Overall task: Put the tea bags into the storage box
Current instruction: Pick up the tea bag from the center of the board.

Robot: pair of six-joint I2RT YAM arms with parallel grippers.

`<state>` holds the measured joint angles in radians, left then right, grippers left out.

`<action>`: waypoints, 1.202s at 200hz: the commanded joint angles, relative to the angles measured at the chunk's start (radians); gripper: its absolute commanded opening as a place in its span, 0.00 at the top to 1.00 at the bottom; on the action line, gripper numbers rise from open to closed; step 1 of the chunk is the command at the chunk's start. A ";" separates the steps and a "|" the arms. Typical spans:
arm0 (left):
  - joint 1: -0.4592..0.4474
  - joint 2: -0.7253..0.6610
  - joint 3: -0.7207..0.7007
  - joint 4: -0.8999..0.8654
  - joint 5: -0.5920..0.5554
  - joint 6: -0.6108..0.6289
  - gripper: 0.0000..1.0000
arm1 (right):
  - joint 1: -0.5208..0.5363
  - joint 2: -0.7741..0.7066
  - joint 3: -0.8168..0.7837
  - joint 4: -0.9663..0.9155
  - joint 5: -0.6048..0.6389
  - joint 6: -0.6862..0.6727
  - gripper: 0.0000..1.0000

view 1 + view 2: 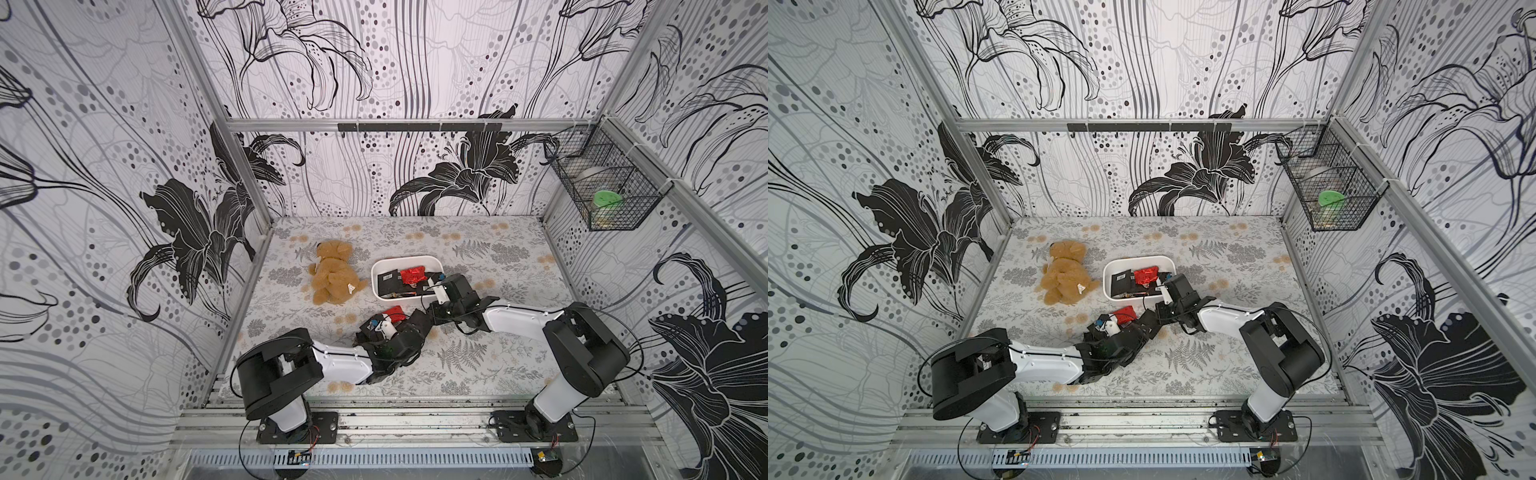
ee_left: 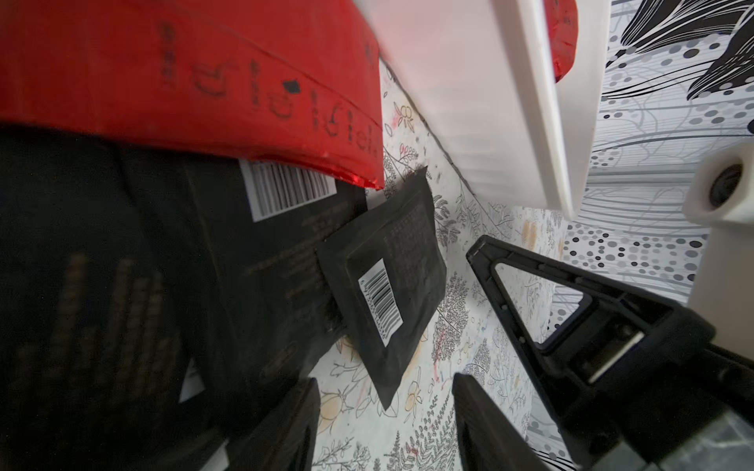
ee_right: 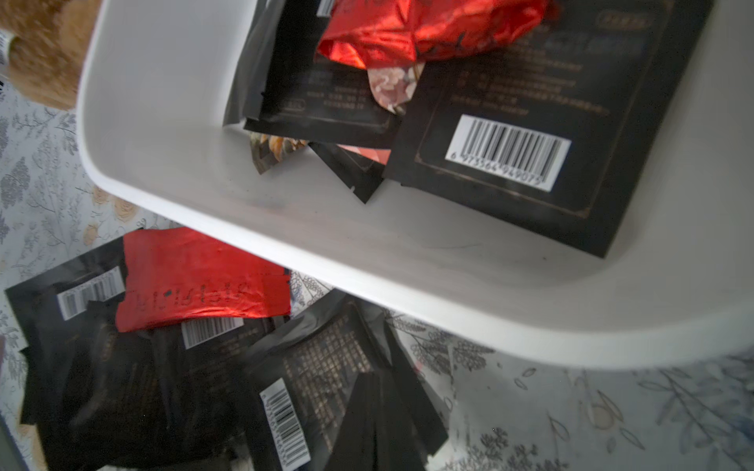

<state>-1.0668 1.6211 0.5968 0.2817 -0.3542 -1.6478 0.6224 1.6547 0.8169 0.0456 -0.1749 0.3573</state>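
A white storage box [image 1: 405,259] sits in the middle of a table [image 1: 478,357] covered in a fern-print cloth. A brown teddy bear [image 1: 332,276] lies just beside the box, on the left arm's side.

Several tea bags are already inside the box. They are flat black sachets [image 3: 489,102], one showing a white barcode label, with a crumpled red foil sachet [image 3: 428,28] on top. More tea bags lie in a loose, overlapping pile on the table just outside the box's near wall. There, a flat red foil sachet [image 3: 204,281] rests over black ones.

Both arms reach in low at this pile. The left fingers [image 2: 285,424] stand apart and hold nothing. One small black sachet [image 2: 387,285] lies flat on the table directly ahead of them, its corner reaching into the gap between them.

The right fingers [image 3: 367,420] are closed together. Their tips point down at the table close beside the box wall, at the pile's edge. Whether they pinch a sachet, I cannot tell.
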 commanded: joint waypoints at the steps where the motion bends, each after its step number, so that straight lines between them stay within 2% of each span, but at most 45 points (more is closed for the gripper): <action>1: 0.014 0.028 0.027 0.010 0.025 -0.018 0.47 | 0.003 0.042 0.014 -0.010 0.001 0.010 0.96; 87: 0.016 0.080 0.024 0.038 0.040 -0.067 0.49 | 0.004 0.113 0.056 -0.071 0.036 0.018 0.99; 173: 0.044 0.172 0.048 0.106 0.052 -0.063 0.54 | 0.017 0.098 0.040 -0.070 0.026 0.030 1.00; 190: 0.049 0.206 0.056 0.142 0.070 -0.057 0.59 | 0.020 0.095 0.036 -0.067 0.026 0.032 1.00; 222: 0.050 0.234 0.061 0.164 0.067 -0.066 0.61 | 0.019 0.090 0.031 -0.066 0.020 0.034 1.00; 240: 0.050 0.237 0.068 0.168 0.066 -0.057 0.69 | 0.020 0.086 0.028 -0.064 0.020 0.034 1.00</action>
<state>-1.0245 1.8191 0.6659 0.5003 -0.3119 -1.7191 0.6346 1.7470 0.8623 0.0238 -0.1562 0.3771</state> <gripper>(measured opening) 0.343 0.052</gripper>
